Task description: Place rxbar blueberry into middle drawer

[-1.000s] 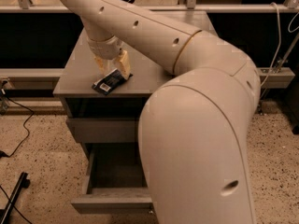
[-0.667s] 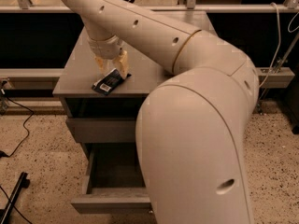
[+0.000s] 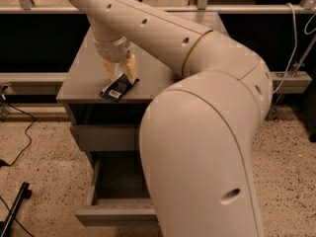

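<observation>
The rxbar blueberry (image 3: 117, 87), dark navy with a white label patch, lies flat on the grey cabinet top (image 3: 81, 78) near its front edge. My gripper (image 3: 119, 72) hangs from the cream arm and is down right over the bar's far end. The bar rests on the top and is not lifted. The middle drawer (image 3: 114, 212) below is pulled out, showing its dark interior. Its right part is hidden behind my arm's big cream body (image 3: 207, 152).
The upper drawer (image 3: 103, 137) sits just under the top and is nearly closed. Black cables (image 3: 17, 147) and a black bar (image 3: 15, 206) lie on the speckled floor at the left. A white cable (image 3: 291, 43) hangs at the right. A railing runs behind the cabinet.
</observation>
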You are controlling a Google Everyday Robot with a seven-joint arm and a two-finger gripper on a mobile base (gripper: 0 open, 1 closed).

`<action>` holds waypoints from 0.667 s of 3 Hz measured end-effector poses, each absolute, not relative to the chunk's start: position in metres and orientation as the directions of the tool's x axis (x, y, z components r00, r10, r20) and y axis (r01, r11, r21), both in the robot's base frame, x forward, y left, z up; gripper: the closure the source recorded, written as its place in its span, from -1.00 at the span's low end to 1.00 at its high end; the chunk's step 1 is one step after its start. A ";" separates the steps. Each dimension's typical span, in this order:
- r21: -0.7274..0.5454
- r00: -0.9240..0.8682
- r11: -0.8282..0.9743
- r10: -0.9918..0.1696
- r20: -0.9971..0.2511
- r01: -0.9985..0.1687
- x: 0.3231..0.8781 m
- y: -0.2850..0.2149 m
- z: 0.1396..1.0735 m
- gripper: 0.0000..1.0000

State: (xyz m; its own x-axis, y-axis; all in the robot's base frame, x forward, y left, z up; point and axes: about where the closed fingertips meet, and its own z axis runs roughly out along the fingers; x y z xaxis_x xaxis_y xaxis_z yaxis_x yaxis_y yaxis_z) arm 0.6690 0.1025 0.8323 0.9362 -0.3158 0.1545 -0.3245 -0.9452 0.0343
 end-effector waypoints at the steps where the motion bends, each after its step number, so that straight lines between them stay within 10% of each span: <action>1: 0.034 0.936 -0.945 -0.316 0.154 -0.325 0.669 0.102 0.833 1.00; 2: 0.011 0.925 -0.930 -0.363 0.110 -0.367 0.656 0.096 0.843 1.00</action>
State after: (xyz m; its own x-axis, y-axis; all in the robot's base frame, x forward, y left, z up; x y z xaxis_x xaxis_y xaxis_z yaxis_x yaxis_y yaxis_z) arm 0.6563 0.0958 0.8435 0.9251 -0.3634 0.1104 -0.3667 -0.9303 0.0108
